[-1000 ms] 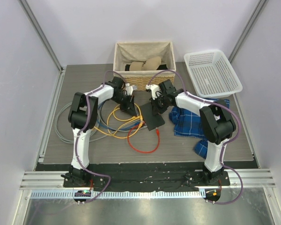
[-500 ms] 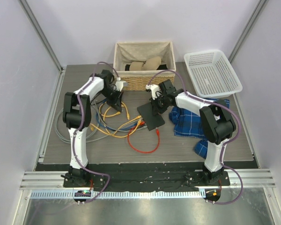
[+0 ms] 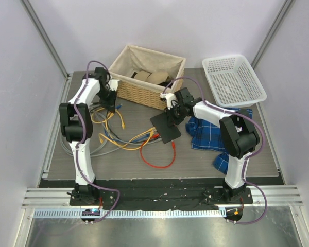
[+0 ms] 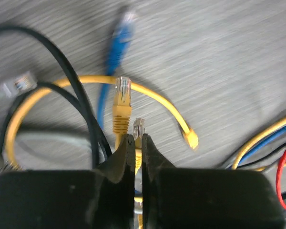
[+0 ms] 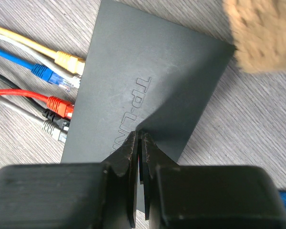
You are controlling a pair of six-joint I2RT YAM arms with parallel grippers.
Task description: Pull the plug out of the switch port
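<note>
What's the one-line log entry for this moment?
left fingers shut on yellow plug, away from switch | right fingers shut, pressing on top of switch | plug free

Black switch [image 5: 152,90], yellow plug [image 4: 138,136], blue plaid cloth [image 3: 208,135], white basket [image 3: 232,80].

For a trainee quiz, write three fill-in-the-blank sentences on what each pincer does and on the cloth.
The left pincer is shut on the plug of a ____ cable. The right pincer is shut and pressing on the top of the flat black ____. The checked cloth is ____.
Missing words: yellow; switch; blue.
</note>
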